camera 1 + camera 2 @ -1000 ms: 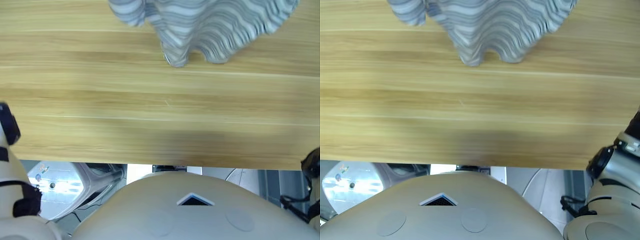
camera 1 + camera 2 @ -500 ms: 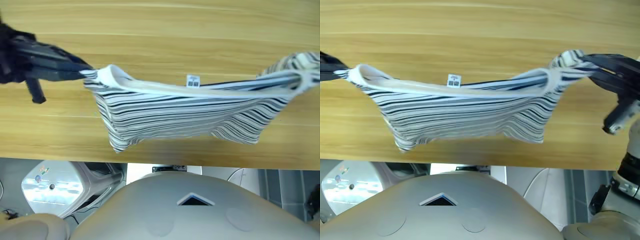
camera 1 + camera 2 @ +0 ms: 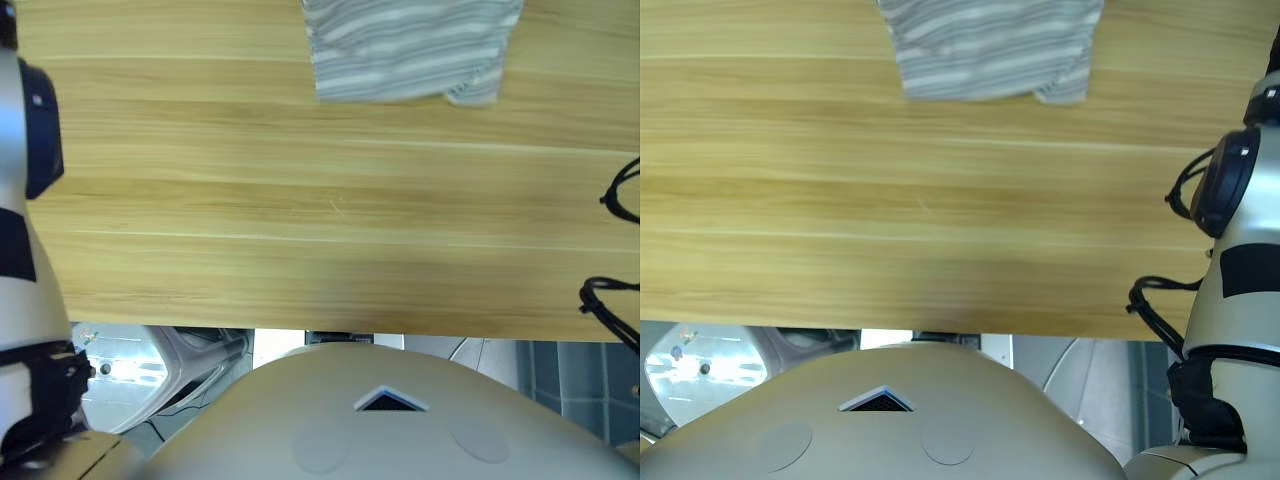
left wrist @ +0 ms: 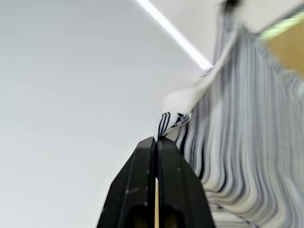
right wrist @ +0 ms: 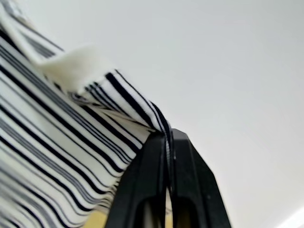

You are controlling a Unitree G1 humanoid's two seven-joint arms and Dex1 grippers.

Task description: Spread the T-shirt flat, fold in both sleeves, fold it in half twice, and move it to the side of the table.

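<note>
Dangles T-shirt (image 3: pixel 405 50) over counter (image 3: pixel 330 220), pinched tight in left end effector (image 4: pixel 156 138) and right end effector (image 5: pixel 167 135); spreading, folding pending.

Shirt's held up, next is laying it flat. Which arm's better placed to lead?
Neither, likely both together: left jaws and right jaws are each shut on an edge of the T-shirt, which hangs over the far part of the table.
</note>
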